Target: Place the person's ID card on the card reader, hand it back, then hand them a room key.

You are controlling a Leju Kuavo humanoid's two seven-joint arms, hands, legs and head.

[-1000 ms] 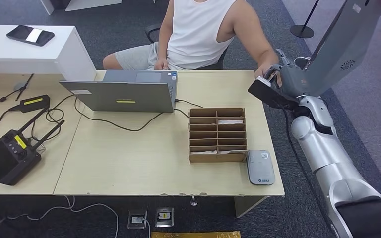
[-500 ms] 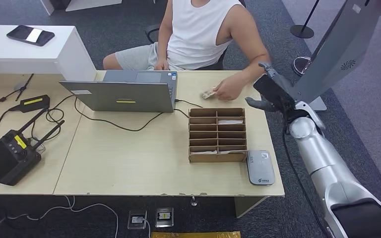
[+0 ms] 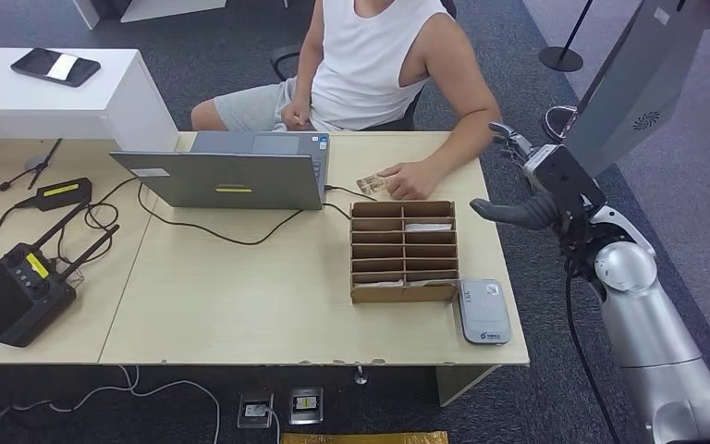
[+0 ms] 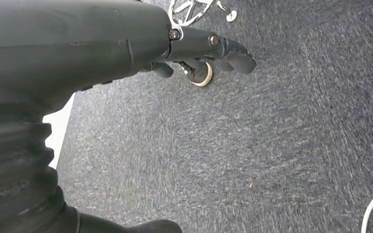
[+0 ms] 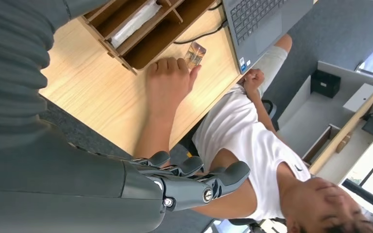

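The ID card [image 3: 371, 184] lies under the person's hand [image 3: 409, 179]; the spread, empty right hand [image 3: 524, 190] must next take a room key.

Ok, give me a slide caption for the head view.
Robot's empty right hand hovers off the desk edge while the person's hand rests by a card behind the cardboard organizer.

one laptop [image 3: 231, 171], one card [image 3: 371, 184], one reader [image 3: 483, 312], one organiser [image 3: 404, 252], one controller [image 3: 20, 285], one phone [image 3: 56, 66], one person [image 3: 370, 60].
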